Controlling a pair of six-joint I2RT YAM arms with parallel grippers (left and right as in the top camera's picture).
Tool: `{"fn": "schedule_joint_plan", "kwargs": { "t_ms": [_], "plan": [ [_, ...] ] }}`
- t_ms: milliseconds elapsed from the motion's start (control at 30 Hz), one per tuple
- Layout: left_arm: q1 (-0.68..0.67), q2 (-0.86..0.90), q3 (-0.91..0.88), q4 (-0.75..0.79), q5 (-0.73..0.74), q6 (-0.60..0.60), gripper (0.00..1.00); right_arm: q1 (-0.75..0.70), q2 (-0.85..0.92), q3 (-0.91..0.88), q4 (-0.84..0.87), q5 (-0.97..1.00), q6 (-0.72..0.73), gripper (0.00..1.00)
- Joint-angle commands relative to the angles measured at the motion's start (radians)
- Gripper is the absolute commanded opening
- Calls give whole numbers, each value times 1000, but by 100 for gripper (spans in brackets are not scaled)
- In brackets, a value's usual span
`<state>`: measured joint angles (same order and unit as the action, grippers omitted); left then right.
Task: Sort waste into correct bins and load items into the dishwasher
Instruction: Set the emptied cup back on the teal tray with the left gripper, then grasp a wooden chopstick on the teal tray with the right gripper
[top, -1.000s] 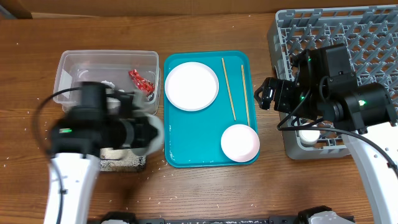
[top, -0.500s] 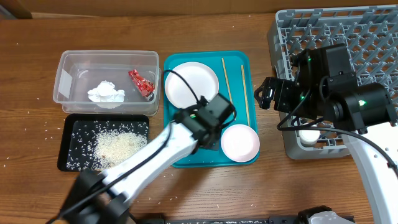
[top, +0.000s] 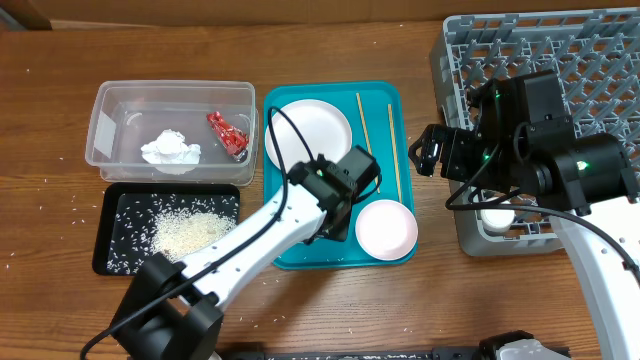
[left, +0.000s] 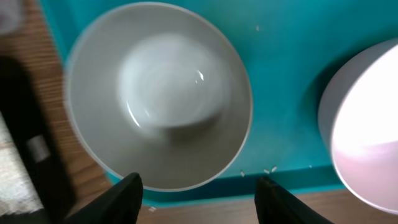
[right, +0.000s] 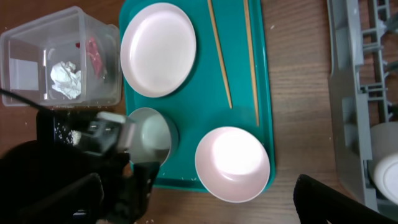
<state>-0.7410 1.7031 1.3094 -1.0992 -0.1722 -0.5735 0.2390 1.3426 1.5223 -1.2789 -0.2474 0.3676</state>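
The grey dish rack is sitting at the far right, with a white cup showing at its near edge beneath the right arm. The teal tray is lying in the middle. It is carrying the round white plate, a pale-pink bowl, two wooden chopsticks and, at its near left corner, a grey-white bowl. On the left, the clear tub is holding the tissue wad and red wrapper. Just near of it, the black tray is holding the rice.

The left gripper is hanging directly above the grey-white bowl, fingers spread and gripping nothing. The bowl is resting upright and empty. The right gripper is hovering between tray and rack, fingers apart, also empty.

Sorting is looking finished, so loading is likely the step in hand. The next move is probably calling for the left gripper to draw back leftward, leaving the bowl on the tray, away from the rack, which is lying well apart, so a hand-off may be needed.

A second ago the left arm was blurring over the tub and black tray, hiding most of them. Now it is reaching across to the teal tray and both bins are showing, while the right arm is staying put
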Motion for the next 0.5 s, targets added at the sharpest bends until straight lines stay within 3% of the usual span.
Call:
{"fn": "schedule_joint_plan", "kwargs": {
  "t_ms": [0, 100, 333, 400, 467],
  "plan": [
    [40, -86, 140, -80, -57, 13, 62, 3, -18, 16, 26, -1, -28, 96],
    [91, -145, 237, -167, -61, 13, 63, 3, -6, 16, 59, 2, -71, 85],
    [269, -352, 371, -265, -63, 13, 69, 106, 126, 16, 89, 124, -167, 84],
    [321, -417, 378, -275, -64, 13, 76, 136, 187, 16, 103, 194, -166, 82],
    [366, -477, 378, -291, -64, 13, 91, 147, 245, 16, 143, 222, -158, 77]
  ]
}}
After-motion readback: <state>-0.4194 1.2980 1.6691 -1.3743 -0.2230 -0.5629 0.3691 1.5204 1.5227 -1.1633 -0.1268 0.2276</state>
